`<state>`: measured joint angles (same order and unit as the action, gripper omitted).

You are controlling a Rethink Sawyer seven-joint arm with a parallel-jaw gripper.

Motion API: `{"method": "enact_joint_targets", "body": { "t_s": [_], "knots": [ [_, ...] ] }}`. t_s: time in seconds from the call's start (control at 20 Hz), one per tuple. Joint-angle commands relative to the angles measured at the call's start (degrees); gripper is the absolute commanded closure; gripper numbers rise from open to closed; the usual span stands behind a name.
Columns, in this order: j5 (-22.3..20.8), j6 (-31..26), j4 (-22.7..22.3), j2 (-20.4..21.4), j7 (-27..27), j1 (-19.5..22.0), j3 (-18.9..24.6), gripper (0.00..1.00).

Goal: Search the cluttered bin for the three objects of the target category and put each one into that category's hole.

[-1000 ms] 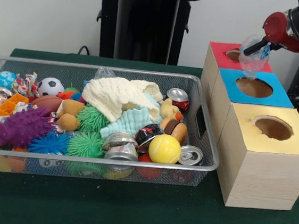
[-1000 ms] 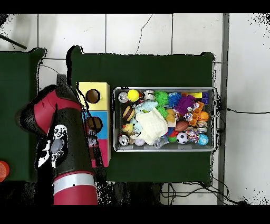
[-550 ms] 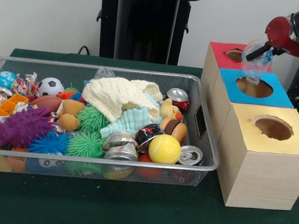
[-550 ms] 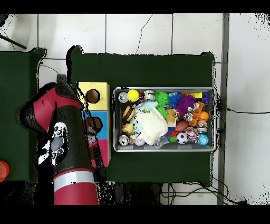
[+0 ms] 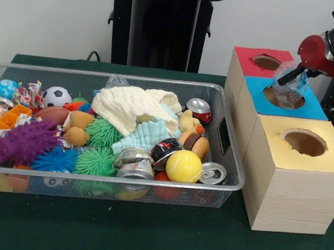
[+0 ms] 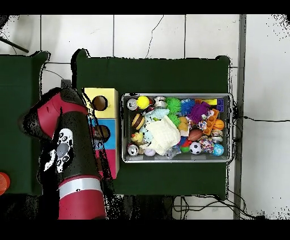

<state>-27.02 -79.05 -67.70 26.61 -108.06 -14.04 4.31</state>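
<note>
My gripper (image 5: 286, 78) is at the right in the front view, shut on a crumpled clear plastic bottle (image 5: 292, 91). The bottle hangs low over the round hole of the blue box (image 5: 253, 91), its bottom at the hole's rim. The red box (image 5: 244, 54) stands behind the blue one and the yellow box (image 5: 273, 142) in front. In the overhead view the red arm (image 6: 71, 153) covers the gripper and the bottle; only part of the blue box's hole (image 6: 102, 133) shows beside it.
A wire bin (image 5: 230, 170) left of the boxes holds crushed cans (image 5: 200, 109), a yellow ball (image 5: 183, 165), spiky balls, a cream cloth (image 5: 130, 106), plush toys and a soccer ball (image 5: 56, 96). The bin's right rim is close to the boxes.
The gripper has carried the bottle from over the red box's front edge toward the camera and down, onto the blue box's hole.
</note>
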Motion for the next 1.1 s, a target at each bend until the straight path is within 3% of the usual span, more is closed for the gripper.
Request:
{"method": "enact_joint_targets", "body": {
  "t_s": [0.05,0.85,0.9,1.1],
  "knots": [
    [-1.87,4.92,-0.85,-4.54,-0.75,0.09,2.77,1.00],
    [-1.28,3.67,1.76,-5.93,-0.92,-0.15,2.63,1.00],
    [-1.11,2.75,1.75,-5.94,-0.57,-0.15,2.61,0.00],
    [-1.17,3.46,1.23,-5.68,-0.27,0.00,2.69,0.00]
  ]
}}
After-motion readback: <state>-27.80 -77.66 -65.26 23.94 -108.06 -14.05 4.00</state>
